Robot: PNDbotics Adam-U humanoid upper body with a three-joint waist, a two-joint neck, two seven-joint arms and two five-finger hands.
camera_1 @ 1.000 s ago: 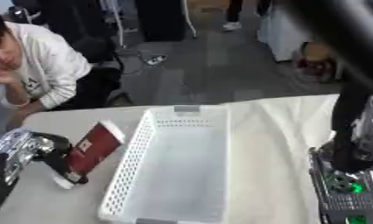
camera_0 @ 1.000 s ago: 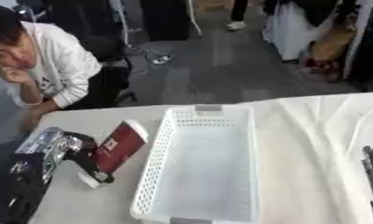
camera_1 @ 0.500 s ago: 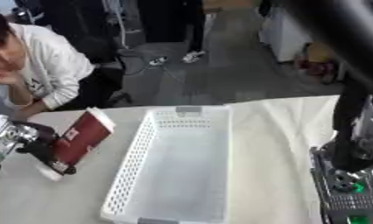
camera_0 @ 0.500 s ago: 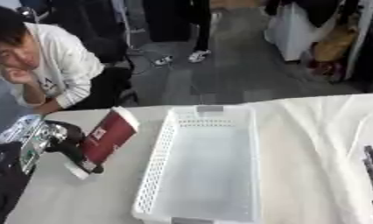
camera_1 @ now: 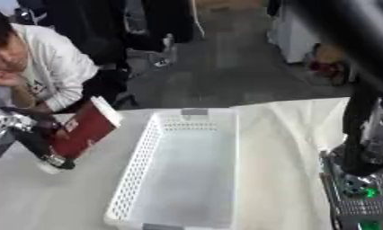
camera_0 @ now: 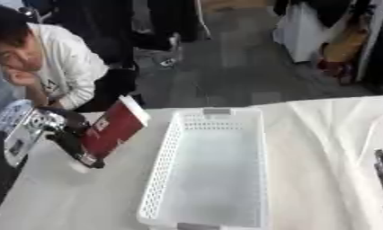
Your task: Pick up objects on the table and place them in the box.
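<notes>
Cup point(camera_0: 112, 129) apparently higher in left hand point(camera_0: 62, 133)

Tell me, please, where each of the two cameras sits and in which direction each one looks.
Left eye view: in the robot's head, looking down at the white basket on the table; the left hand shows at the left, its fingers curled round a red cup.
Right eye view: beside it in the head, looking down the same way; the right arm also shows at the right.
Shared: basket, red cup, left hand, table.
</notes>
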